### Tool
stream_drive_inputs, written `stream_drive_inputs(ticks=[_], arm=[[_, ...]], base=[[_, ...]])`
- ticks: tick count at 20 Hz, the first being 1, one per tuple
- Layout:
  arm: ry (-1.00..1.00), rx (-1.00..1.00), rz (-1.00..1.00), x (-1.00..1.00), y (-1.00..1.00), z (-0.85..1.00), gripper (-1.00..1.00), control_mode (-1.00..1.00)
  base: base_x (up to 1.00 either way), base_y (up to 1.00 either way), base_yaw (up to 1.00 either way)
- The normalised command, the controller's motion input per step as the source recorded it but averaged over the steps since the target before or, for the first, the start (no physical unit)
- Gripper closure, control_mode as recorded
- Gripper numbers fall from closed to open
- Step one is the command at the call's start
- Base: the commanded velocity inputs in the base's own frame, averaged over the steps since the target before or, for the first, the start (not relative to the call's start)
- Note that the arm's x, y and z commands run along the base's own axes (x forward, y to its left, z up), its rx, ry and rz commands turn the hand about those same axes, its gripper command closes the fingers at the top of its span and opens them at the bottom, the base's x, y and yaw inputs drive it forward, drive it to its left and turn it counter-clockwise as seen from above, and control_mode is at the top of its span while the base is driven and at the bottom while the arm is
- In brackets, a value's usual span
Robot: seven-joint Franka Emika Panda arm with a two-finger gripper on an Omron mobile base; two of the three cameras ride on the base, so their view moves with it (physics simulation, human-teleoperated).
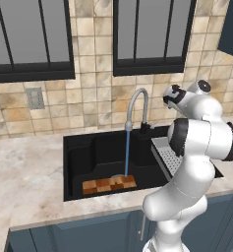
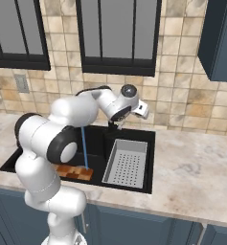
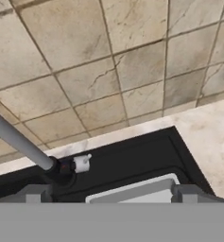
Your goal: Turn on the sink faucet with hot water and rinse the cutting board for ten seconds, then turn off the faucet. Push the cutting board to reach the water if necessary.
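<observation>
- The sink (image 1: 76,162) is a big matte black basin with rounded corners, sunk into the marbled desk (image 1: 24,182); a grey perforated drainer tray (image 2: 127,165) sits in its right part.
- The sink faucet (image 1: 136,106) is a slim silver-grey gooseneck rising from a dark base at the sink's back edge. It looks rigid and fixed, so only its small side lever (image 3: 81,163) should give; that pale stub beside the base is the place to push or pinch, and being short and smooth it could slip out of a loose grip.
- The cutting board (image 1: 109,185), a flat checkered slab of tan and brown squares, lies on the sink floor near the front wall. It seems stiff and light, likely slick when wet, and better nudged at an edge than lifted.
- The water (image 1: 127,152) falls as a thin blue stream and lands on the board's back edge.
- The pincer (image 3: 108,194) hangs above the faucet base, its fingers spread wide and holding nothing.
</observation>
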Motion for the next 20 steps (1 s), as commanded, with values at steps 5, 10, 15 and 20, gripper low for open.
stream_drive_inputs(ticks=[5, 10, 15, 20], arm=[[0.0, 0.02, 0.16, 0.0, 0.0, -0.35, -1.0, -1.0], [0.01, 0.03, 0.14, 0.0, 0.0, -0.32, -1.0, -1.0], [0.0, 0.0, 0.1, 0.0, -0.06, -0.25, -1.0, -1.0], [0.0, 0.0, 0.05, 0.12, -0.01, -0.06, -1.0, -1.0]], base=[[0.0, 0.0, 0.0], [0.0, 0.0, 0.0], [0.0, 0.0, 0.0], [0.0, 0.0, 0.0]])
